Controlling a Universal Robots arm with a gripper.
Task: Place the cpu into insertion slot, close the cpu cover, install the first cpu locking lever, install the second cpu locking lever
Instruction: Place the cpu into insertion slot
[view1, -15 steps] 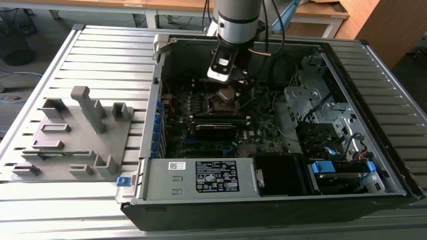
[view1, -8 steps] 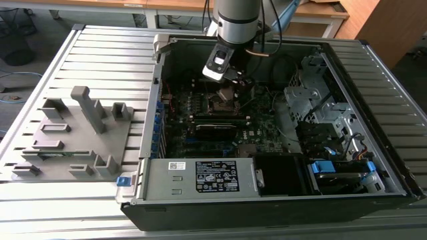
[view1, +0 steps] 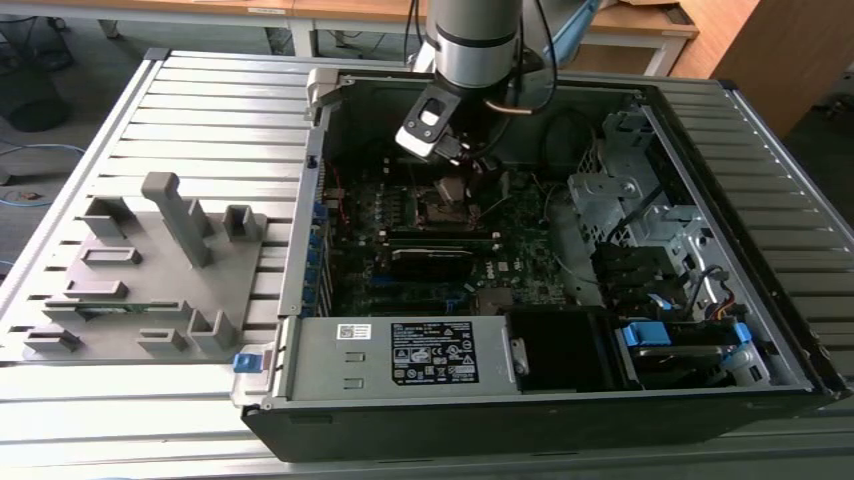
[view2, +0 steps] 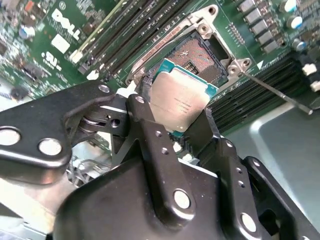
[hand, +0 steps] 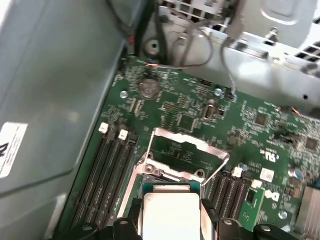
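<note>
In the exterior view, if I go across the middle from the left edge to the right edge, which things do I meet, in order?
Grey block tray → left wall of the computer case → gripper holding the cpu → silvery drive cage → right wall of the case.

- White logo lettering (view2: 66, 22) on the green circuit board (view2: 97, 17), second wrist view.
- Black label (view1: 433, 352) on the power-supply box (view1: 334, 375): fine print, unreadable.
- Faint etching on the cpu (view2: 182, 102), unreadable.

Matt metal cpu (view2: 182, 102), glossy circuit board (hand: 175, 112)
</note>
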